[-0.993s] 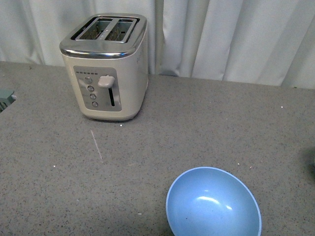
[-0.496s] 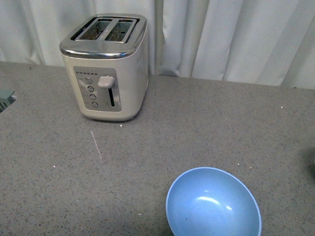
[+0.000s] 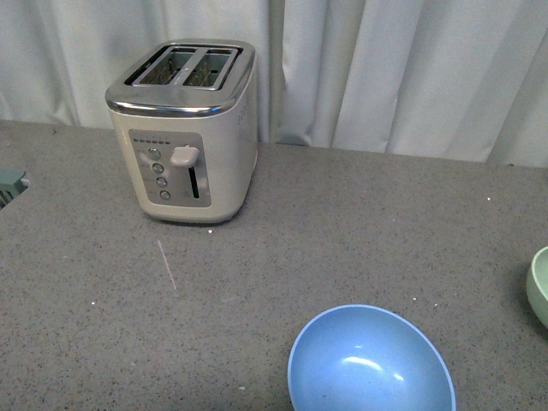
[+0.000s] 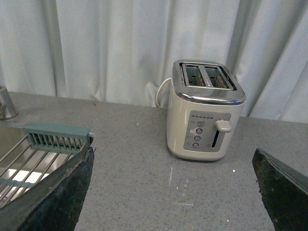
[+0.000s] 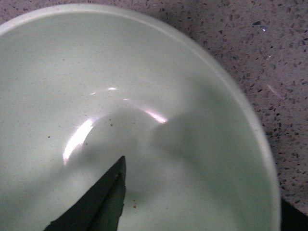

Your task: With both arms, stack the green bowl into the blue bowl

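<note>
One arm is clearly nearer: the right fingers [image 5: 103, 202] hang just inside the green bowl [image 5: 144, 115], grip unclear; left fingers [image 4: 173, 192] wide apart, blue bowl [image 3: 371, 360] to the green one's left.

Pale curtains [image 3: 385, 68] hang behind grey speckled counter [image 3: 360, 223].

Your grey speckled stone worktop [image 3: 360, 223] carries a cream two-slot toaster [image 3: 187, 133] at the back, a round light-blue plastic bowl [image 3: 370, 361] near you, and a pale-green bowl [image 3: 539, 287] far right.
</note>
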`<action>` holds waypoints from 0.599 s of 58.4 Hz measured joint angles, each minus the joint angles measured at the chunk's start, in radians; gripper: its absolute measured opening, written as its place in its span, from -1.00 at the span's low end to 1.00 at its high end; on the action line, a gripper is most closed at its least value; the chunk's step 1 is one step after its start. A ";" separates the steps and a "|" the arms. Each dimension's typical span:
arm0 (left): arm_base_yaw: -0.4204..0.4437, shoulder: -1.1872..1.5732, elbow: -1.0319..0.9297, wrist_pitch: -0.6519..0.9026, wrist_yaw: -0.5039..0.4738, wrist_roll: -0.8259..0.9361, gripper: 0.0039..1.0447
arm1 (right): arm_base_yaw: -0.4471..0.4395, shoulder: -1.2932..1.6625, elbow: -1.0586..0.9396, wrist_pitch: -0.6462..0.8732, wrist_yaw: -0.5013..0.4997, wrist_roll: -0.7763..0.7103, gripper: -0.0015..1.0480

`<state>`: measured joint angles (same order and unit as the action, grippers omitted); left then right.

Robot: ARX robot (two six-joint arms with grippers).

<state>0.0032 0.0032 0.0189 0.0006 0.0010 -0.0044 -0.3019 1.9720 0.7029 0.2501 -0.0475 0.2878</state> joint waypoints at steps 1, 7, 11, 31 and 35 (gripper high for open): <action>0.000 0.000 0.000 0.000 0.000 0.000 0.88 | 0.001 -0.002 0.000 0.002 -0.004 0.006 -0.24; 0.000 0.000 0.000 0.000 0.000 0.000 0.88 | 0.004 -0.005 -0.003 0.020 -0.018 0.025 -0.51; 0.000 0.000 0.000 0.000 0.000 0.000 0.88 | 0.003 -0.005 -0.005 0.040 -0.030 0.040 -0.71; 0.000 0.000 0.000 0.000 0.000 0.000 0.88 | -0.032 -0.101 -0.027 0.047 -0.119 0.103 -0.95; 0.000 0.000 0.000 0.000 0.000 0.000 0.88 | -0.038 -0.137 -0.032 0.046 -0.140 0.109 -0.95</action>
<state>0.0032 0.0032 0.0185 0.0006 0.0006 -0.0044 -0.3397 1.8351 0.6704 0.2962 -0.1871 0.3965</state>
